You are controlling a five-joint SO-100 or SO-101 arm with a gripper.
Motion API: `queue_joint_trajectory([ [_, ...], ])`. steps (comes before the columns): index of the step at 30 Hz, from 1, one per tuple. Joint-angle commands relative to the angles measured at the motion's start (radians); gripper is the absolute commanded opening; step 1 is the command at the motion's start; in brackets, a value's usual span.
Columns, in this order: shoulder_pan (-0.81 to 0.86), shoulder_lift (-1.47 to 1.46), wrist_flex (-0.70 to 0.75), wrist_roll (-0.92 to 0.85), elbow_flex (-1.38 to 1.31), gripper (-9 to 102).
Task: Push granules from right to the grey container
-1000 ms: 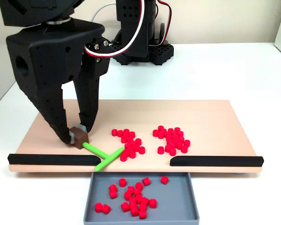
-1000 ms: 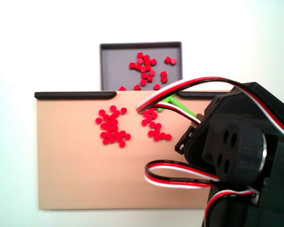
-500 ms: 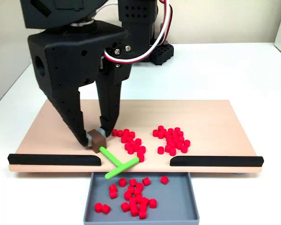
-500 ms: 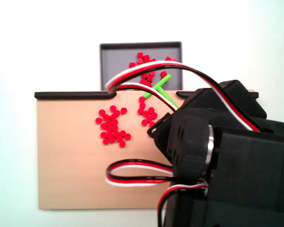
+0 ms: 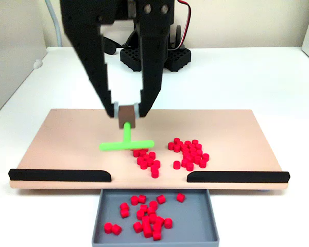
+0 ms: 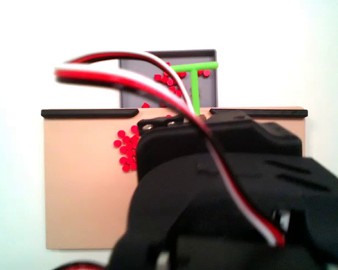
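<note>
In a fixed view the blurred black arm [image 6: 225,197] hides most granules [image 6: 125,151] on the tan board [image 6: 79,185].

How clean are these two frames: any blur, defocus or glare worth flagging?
In a fixed view, the front one, focus is sharp and light soft and even: granules, green T-stick and grey container read crisply, with faint shadows. In a fixed view from above, the arm looms close and defocused, its wires smeared; the white table looks washed out.
</note>
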Motion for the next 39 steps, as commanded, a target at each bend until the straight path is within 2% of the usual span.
queue_joint_trajectory([
  [1,-0.031,0.189,0.018,0.118,0.124,0],
  [9,-0.075,0.615,0.006,0.183,0.653,0],
  [12,-0.075,0.712,0.006,0.175,0.772,0],
  [39,-0.041,0.719,0.006,0.117,0.788,0],
])
